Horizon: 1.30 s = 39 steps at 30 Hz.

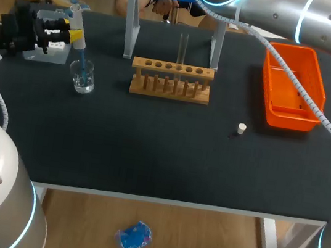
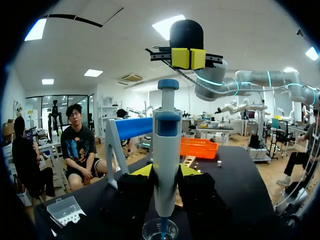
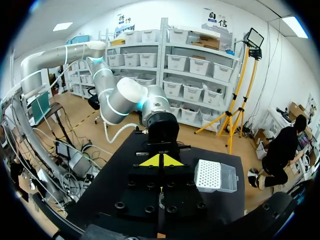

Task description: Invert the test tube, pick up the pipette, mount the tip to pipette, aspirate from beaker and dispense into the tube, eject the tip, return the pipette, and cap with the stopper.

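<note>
As I stand here, worktop: matte black.
Left fingers: clamped on pipette, tip in beaker.
Right fingers: pressed together above it.

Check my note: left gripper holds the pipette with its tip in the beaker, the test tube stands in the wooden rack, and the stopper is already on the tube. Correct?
Not quite. The stopper is not on the test tube; the head view shows it lying on the table, between the wooden rack and the orange bin. The rest holds.
</note>
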Available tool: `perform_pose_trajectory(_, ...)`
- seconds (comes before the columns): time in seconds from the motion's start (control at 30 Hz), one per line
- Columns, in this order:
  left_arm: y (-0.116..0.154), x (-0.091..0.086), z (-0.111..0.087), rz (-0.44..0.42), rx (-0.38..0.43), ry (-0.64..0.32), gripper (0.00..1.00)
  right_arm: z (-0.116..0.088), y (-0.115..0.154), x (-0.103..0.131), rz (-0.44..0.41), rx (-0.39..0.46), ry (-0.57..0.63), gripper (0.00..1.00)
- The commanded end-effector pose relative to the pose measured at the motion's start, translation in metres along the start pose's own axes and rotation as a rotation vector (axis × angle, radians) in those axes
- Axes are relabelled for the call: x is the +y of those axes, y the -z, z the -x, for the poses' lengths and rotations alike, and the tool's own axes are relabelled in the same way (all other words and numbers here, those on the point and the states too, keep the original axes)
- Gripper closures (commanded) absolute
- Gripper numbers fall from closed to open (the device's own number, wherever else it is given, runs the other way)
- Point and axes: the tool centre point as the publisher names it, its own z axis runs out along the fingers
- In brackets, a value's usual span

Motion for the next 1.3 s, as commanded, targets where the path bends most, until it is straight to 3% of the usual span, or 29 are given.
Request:
perform_pose_trajectory(0.03, 0.000, 0.000, 0.000, -0.002, 0.001, -0.001, 1.00, 0.011, -0.009, -0.003, 0.016, 0.016, 0.000, 1.00)
perform_pose_trajectory(0.53, 0.000, 0.000, 0.000, -0.002, 0.001, -0.001, 1.00, 0.025, -0.019, -0.005, 0.029, 0.031, 0.002, 1.00)
perform_pose_trajectory(1.3, 0.000, 0.000, 0.000, -0.002, 0.001, -0.001, 1.00, 0.024, -0.022, -0.009, 0.016, 0.038, -0.012, 1.00)
